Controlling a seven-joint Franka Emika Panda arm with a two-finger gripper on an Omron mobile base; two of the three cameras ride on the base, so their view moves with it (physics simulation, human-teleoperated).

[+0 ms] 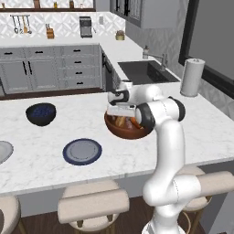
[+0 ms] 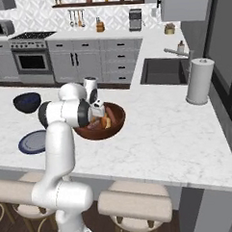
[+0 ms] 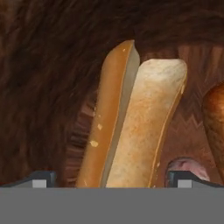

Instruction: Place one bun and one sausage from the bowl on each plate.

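The reddish-brown wooden bowl (image 1: 128,133) (image 2: 116,122) stands on the white marble counter, and my gripper (image 1: 121,112) (image 2: 100,114) (image 3: 113,181) reaches down into it. In the hand view a split tan bun (image 3: 144,127) lies lengthwise between my spread fingertips (image 3: 43,180), with no pad touching it. A brown sausage (image 3: 214,124) lies at the right edge, and a pinkish piece (image 3: 189,164) sits beside the right tip. The dark blue plate (image 1: 82,151) (image 2: 32,142) lies left of the bowl. The light grey plate (image 1: 2,151) shows at the far left edge. Both plates are bare.
A small dark blue-black bowl (image 1: 41,114) (image 2: 27,102) sits behind the plates. A paper towel roll (image 1: 192,77) (image 2: 200,81) stands at the right by the sink (image 1: 146,71) (image 2: 164,70). Padded stools (image 1: 91,208) line the counter's near edge.
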